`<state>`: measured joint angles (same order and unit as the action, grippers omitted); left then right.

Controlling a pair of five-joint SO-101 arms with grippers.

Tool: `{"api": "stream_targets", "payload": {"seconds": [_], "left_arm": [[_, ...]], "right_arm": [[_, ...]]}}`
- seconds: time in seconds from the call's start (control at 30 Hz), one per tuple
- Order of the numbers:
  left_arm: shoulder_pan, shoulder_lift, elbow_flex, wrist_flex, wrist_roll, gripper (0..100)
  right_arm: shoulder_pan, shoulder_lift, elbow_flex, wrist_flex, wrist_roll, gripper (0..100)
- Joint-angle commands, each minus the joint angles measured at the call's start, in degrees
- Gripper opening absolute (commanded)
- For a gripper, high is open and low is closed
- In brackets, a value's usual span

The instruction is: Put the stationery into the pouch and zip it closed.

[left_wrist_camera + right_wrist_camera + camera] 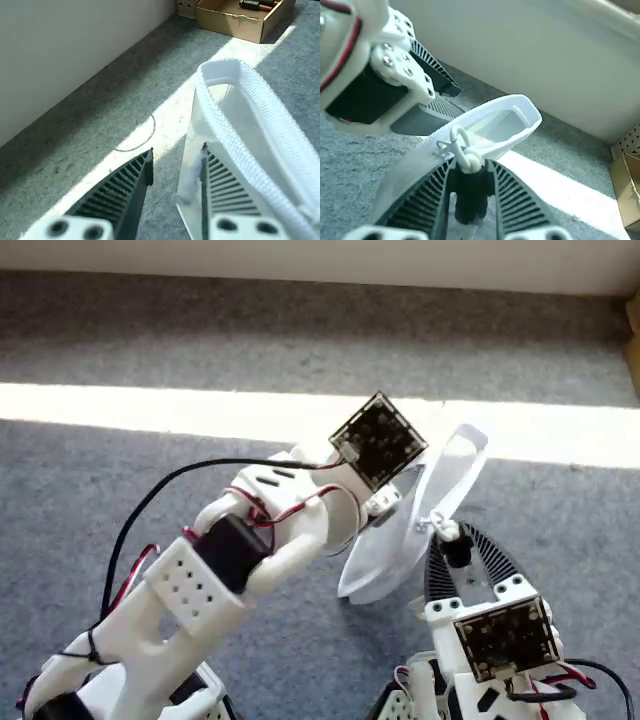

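Left hand [176, 150]: part open; I see one finger against the white see-through mesh pouch [260, 125].
Right hand [470, 167]: pinching its white zipper pull [462, 150].
Nearby: brown cardboard box [235, 22].

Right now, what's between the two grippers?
The pouch: right wrist view shows the right gripper shut on its zipper pull and the open left gripper just beyond it.

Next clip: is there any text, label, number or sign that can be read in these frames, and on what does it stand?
No text can be read.
White mesh pouch: no print on it.
Dark camera circuit boards on the arms: any markings are too small to read.
Brown cardboard box: no legible print.
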<state>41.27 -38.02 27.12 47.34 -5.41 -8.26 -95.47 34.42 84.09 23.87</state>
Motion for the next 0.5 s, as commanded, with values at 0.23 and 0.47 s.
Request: {"api": "stream_targets", "payload": {"seconds": [0.23, 0.47], "left_arm": [[1.45, -23.52, -1.1, 16.88, -0.44, 22], [1.45, -29.23, 4.88, 18.9, -0.26, 22]], "right_arm": [[0.31, -0.22, 3.03, -0.4, -0.09, 0.5], [0.31, -0.4, 3.3, -0.4, -0.44, 0.5]]}}
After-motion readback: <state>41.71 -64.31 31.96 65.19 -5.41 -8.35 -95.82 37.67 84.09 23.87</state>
